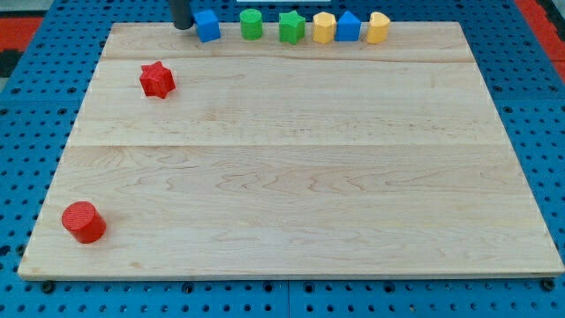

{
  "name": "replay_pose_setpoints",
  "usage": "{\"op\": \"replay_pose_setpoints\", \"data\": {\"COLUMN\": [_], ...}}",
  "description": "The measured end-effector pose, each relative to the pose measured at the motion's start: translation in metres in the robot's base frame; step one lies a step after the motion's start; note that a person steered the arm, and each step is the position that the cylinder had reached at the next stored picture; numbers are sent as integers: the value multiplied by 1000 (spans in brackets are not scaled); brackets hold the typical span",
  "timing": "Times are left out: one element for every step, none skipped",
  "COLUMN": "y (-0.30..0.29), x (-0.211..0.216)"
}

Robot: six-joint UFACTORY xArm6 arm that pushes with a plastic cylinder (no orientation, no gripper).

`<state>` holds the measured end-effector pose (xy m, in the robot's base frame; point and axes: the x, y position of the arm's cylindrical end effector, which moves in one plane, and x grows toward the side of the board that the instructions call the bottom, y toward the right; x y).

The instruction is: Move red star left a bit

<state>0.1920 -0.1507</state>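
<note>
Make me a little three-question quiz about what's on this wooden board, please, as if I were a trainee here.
1. True or false: my tip is touching the red star.
2. How many blocks stand in the row along the view's top edge of the wooden board?
3. Which block lies nearest the view's bottom-left corner? A) red cylinder B) green star C) yellow block

Key:
1. False. The tip is at the view's top, just left of the blue block that starts the row; the star sits apart, lower and further left.
2. Six: two blue, two green, two yellow.
3. A.
</note>
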Motion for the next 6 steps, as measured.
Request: {"op": "replay_pose_setpoints", "data": {"y": [14,12,80,32,-40,-38], "x": [0,38,70,114,139,142]}}
